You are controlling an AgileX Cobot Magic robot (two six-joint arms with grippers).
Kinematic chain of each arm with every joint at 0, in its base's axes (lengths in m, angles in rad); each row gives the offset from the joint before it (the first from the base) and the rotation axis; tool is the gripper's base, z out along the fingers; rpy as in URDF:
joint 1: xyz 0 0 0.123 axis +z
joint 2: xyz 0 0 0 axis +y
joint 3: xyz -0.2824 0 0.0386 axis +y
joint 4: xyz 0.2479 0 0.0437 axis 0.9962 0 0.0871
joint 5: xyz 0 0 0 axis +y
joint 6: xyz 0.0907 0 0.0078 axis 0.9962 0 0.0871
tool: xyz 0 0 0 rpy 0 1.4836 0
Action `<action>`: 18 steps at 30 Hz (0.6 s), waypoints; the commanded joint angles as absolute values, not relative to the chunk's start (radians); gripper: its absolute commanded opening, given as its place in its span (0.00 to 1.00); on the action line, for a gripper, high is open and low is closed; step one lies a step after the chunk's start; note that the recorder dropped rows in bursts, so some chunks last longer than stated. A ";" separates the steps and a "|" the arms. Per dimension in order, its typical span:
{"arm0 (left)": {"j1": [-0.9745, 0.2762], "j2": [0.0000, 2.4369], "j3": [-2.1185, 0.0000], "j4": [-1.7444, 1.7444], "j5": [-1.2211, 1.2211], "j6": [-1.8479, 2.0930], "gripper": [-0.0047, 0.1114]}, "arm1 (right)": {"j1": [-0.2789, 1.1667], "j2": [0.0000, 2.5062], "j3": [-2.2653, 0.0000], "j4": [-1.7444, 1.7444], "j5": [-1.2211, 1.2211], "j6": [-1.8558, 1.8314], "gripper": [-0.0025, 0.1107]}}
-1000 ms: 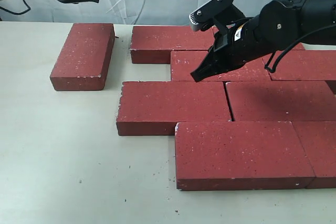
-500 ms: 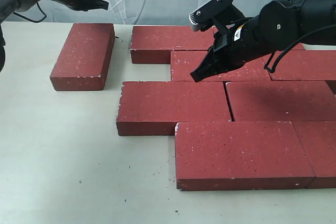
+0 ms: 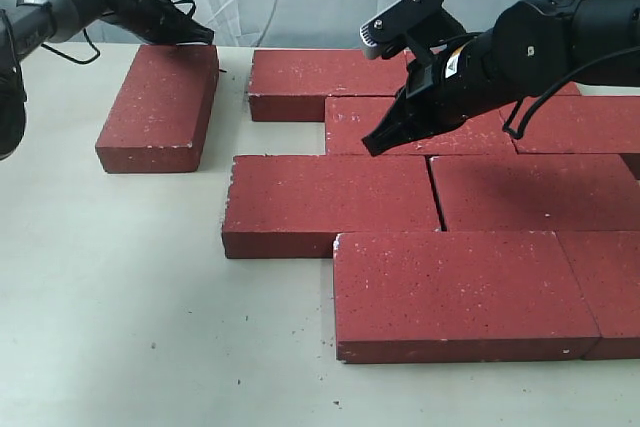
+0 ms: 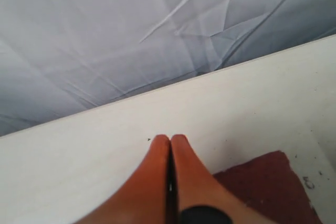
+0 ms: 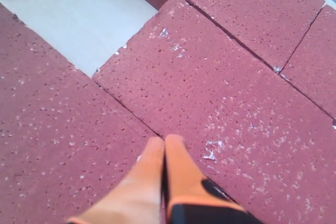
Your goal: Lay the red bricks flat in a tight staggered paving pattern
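We see our left gripper [image 3: 202,37], fingers [image 4: 155,163] pressed together, a lone red brick [image 3: 160,102] with its corner just beside the tips, our right gripper [image 3: 376,144], fingers [image 5: 178,156] together too, tips just above a joint in the red bricks [image 3: 440,292] laid flat and staggered on the table [image 3: 120,297].

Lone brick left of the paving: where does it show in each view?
Exterior: lone brick, far left, apart from the paved bricks.
Left wrist: only one corner, beside the shut left hand.
Right wrist: not in it; only paved bricks.
Shared landmark: left hand's tip at the brick's far end, exterior and left wrist.
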State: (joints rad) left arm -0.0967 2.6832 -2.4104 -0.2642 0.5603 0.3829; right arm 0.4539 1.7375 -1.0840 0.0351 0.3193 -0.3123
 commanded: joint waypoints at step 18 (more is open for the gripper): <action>-0.101 2.576 -2.421 -0.182 0.947 0.402 0.04 | 0.456 1.735 -1.088 0.030 0.303 -0.319 0.01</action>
State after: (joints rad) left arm -0.0967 2.6212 -2.4220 -0.1867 0.8499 0.3889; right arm 0.4539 1.7375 -1.0840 0.0351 0.3131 -0.3143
